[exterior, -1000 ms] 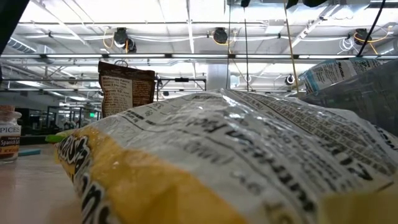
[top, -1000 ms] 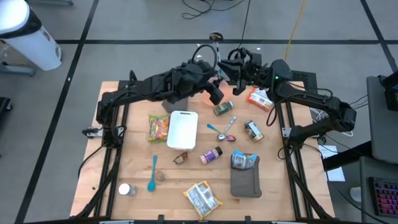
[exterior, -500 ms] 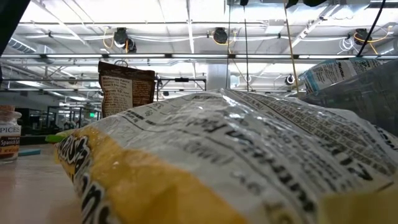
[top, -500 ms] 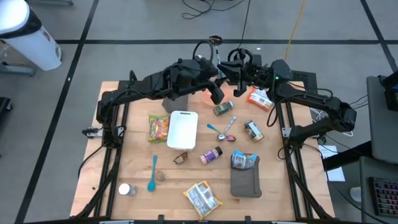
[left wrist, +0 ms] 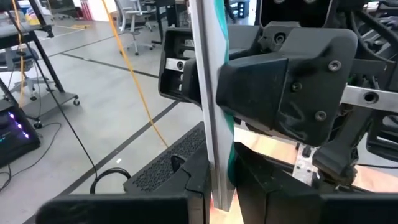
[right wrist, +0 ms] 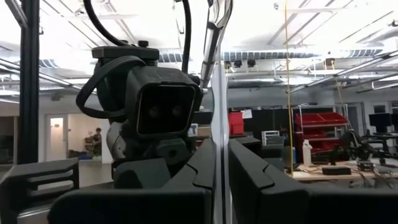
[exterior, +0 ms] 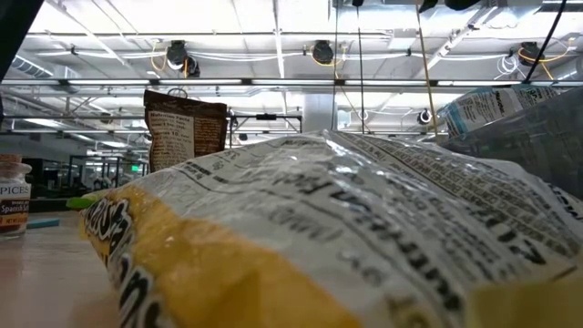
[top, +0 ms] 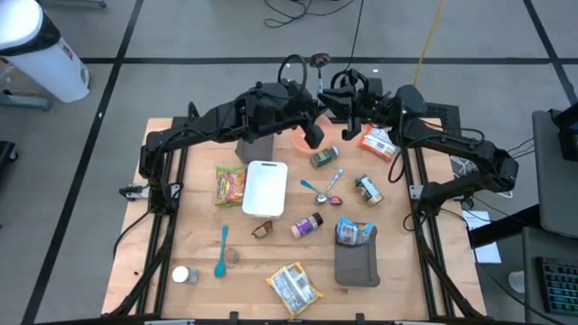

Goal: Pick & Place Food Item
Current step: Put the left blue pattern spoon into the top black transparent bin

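A spoon stands upright between both grippers, above the table's far middle. In the left wrist view its white and teal edge [left wrist: 217, 118] runs up from between my left gripper's fingers [left wrist: 221, 171]. In the right wrist view its silvery edge [right wrist: 219, 68] rises from my right gripper [right wrist: 221, 158]. In the high view my left gripper [top: 312, 128] and my right gripper [top: 348, 110] face each other closely. Both are shut on the spoon. An orange bowl [top: 296, 141] sits below the left gripper. My left gripper pinches the spoon's handle between its fingers, at one end [left wrist: 219, 163]. The fingers come level from the table's left. The spoon is upright and lifted clear. My right gripper pinches the same spoon's handle between its fingers, coming level from the right side, opposite the left gripper.
On the table lie a white board [top: 265, 187], a candy bag [top: 230, 185], a grey box [top: 257, 147], a jar [top: 323, 159], a red and white pack [top: 377, 142], a can [top: 368, 190] and a grey tray [top: 357, 264]. A chip bag [top: 293, 286] fills the low view [exterior: 319, 237].
My left gripper has closed on the spoon while my right gripper stays shut on it.
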Tool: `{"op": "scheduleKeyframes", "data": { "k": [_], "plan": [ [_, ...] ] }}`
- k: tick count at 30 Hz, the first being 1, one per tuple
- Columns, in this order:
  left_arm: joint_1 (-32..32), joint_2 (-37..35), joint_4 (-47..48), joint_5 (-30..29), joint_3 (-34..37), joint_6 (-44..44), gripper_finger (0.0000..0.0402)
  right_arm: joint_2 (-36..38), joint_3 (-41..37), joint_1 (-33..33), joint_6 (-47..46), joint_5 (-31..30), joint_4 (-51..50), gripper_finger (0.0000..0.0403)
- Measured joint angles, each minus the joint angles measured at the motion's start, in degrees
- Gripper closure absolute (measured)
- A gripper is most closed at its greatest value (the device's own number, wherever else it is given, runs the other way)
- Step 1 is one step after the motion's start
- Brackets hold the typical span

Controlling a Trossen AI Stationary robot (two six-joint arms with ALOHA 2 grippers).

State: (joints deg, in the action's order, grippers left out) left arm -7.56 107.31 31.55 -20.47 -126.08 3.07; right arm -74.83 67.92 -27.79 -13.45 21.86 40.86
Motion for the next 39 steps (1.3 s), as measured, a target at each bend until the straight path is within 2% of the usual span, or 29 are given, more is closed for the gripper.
{"op": "scheduleKeyframes", "data": {
  "k": [3, 16, 24, 30, 33, 39],
  "plan": [
    [-0.4, 0.0, 0.4, 1.9, 0.0, -0.2, 0.0354, 0.0, 0.0, 0.0, -0.1, -0.4, -0.1, 0.0384],
    [-1.0, -0.7, 4.4, 2.7, 0.0, -1.6, 0.0359, -0.1, 0.0, -1.5, -3.5, -0.5, -0.6, 0.0293],
    [-1.6, -2.1, 7.7, 2.9, 0.1, -1.0, 0.0361, 0.2, 0.0, -6.5, -11.0, 7.4, 1.1, 0.0258],
    [-2.8, -2.4, 8.9, 6.0, 0.1, 0.0, 0.0361, 0.3, 0.0, -9.0, -14.3, 11.9, 2.6, 0.0239],
    [-3.2, -2.9, 10.7, 7.4, 0.1, 0.1, 0.0361, 1.0, 0.0, -10.7, -14.6, 14.5, 2.6, 0.0236],
    [-4.1, -3.9, 12.7, 11.2, 0.0, 1.2, 0.0362, 2.4, 0.0, -14.5, -16.5, 15.9, 2.7, 0.0240]
  ]
}}
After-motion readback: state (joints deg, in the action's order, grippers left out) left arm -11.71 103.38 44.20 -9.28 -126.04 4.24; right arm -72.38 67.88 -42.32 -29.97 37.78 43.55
